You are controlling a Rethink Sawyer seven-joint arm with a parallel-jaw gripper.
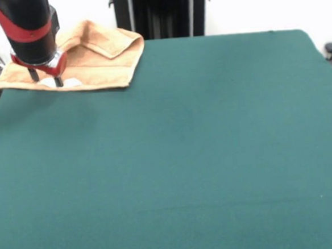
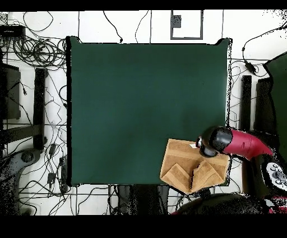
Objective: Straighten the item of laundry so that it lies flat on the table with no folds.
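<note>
The table point(image 1: 202, 156) is carrying the towel point(image 1: 101, 58) at its far corner by the pedestal, lying with flaps folded over itself, while the gripper point(image 1: 46, 80) is hanging over the towel's edge, its two fingers point(image 1: 58, 81) standing wide apart and gripping nothing.
</note>
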